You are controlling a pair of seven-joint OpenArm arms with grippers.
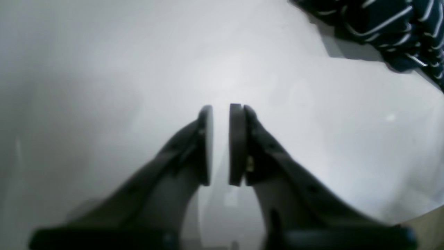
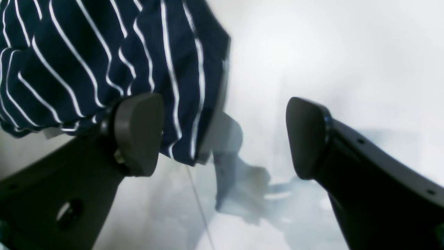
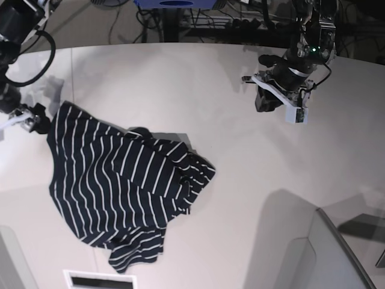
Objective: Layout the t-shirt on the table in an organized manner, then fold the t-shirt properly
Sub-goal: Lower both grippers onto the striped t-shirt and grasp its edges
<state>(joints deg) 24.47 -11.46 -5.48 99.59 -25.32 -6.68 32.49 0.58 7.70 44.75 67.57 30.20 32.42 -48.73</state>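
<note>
T-shirt (image 3: 117,192) lying rumpled, long axis running toward the camera.
Right gripper (image 2: 225,139) gaping wide beside its corner; left gripper (image 1: 220,144) hanging slightly parted, empty.

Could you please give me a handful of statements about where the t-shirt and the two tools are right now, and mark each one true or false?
1. The t-shirt lies flat and neatly spread on the table. False: it is rumpled, with one side bunched up.
2. The right tool stands wide open at the shirt's edge. True.
3. The left tool grips a sleeve. False: it is over bare table, away from the shirt, holding nothing.
4. The shirt is dark with thin white stripes. True.
5. In the base view the shirt lies on the right half of the table. False: it lies on the left half.
</note>
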